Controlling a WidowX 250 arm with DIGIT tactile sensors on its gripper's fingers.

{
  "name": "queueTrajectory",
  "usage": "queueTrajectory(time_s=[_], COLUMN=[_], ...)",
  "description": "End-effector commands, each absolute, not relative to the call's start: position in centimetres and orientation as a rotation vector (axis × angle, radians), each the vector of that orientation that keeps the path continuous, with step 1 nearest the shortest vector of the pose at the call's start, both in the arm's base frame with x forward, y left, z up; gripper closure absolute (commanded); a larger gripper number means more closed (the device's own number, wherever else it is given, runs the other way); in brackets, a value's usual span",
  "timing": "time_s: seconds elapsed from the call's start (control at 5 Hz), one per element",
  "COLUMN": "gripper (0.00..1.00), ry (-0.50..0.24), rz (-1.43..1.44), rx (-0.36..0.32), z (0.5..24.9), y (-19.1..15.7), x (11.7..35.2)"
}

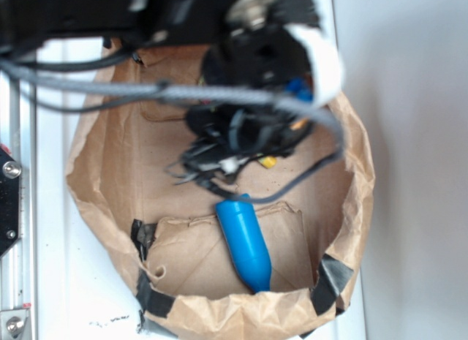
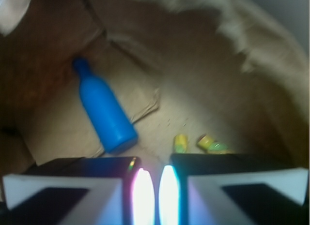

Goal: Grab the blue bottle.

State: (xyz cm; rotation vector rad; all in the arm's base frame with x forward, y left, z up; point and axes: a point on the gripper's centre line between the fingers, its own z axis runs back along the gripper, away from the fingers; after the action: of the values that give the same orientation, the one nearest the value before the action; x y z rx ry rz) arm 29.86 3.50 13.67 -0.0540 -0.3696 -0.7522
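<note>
Blue bottle point(image 2: 103, 109) lying flat, neck toward upper left of wrist frame, left of and apart from gripper point(image 2: 149, 196), fingers nearly together, holding nothing.

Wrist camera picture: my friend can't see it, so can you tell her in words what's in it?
A bright blue bottle lies on its side on the floor of a crumpled brown paper bag, neck pointing away from the camera. The gripper sits at the bottom edge, its two fingers almost together and holding nothing, with small yellow-green toy pieces just beyond it.
</note>
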Motion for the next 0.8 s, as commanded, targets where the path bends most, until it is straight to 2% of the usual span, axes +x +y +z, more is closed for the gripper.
queueTrajectory(time_s=[0.0, 0.2, 0.4, 0.6], gripper=[0.0, 0.0, 0.0, 0.0], ry=[-0.398, -0.375, -0.379, -0.339], rz=[-0.917, -0.955, -0.965, -0.97], rx=[0.052, 0.082, 0.12, 0.175], z=[12.6, 10.9, 9.6, 7.1], y=[-1.9, -4.5, -6.4, -7.5], x=[28.5, 28.7, 30.1, 31.5])
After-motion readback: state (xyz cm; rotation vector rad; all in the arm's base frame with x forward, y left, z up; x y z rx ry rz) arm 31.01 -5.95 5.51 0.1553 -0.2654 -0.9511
